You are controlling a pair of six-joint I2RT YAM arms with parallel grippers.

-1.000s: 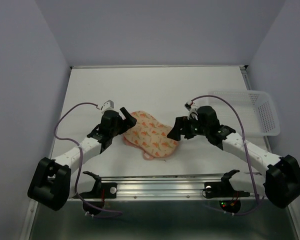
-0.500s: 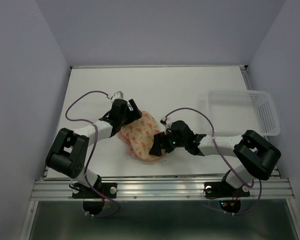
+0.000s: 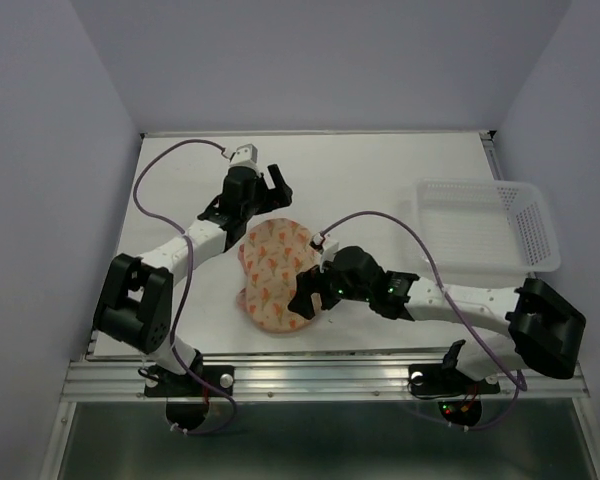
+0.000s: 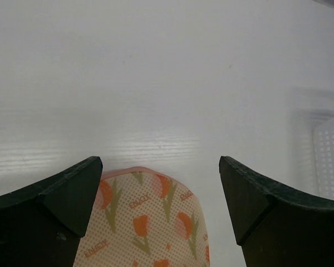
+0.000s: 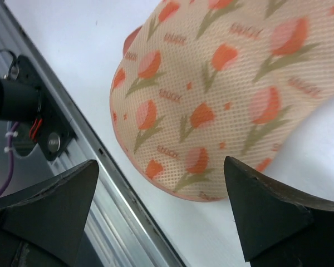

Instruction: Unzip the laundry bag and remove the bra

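Two pincers, both spread wide and gripping nothing. One laundry bag (image 3: 272,275) lies flat on the bench (image 3: 380,170) between them. The left pincer (image 4: 160,167) hangs over its far end and the right pincer (image 5: 161,167) over its near end. One clear basket (image 3: 480,225) sits well apart, on the right.

The top view looks down from behind the arm bases over the whole bench (image 3: 380,170). Each wrist view peers closely past its own pincer: the left pincer (image 4: 160,167) and the right pincer (image 5: 161,162). All three views share the laundry bag (image 3: 270,280), which lies just ahead of both pincers.
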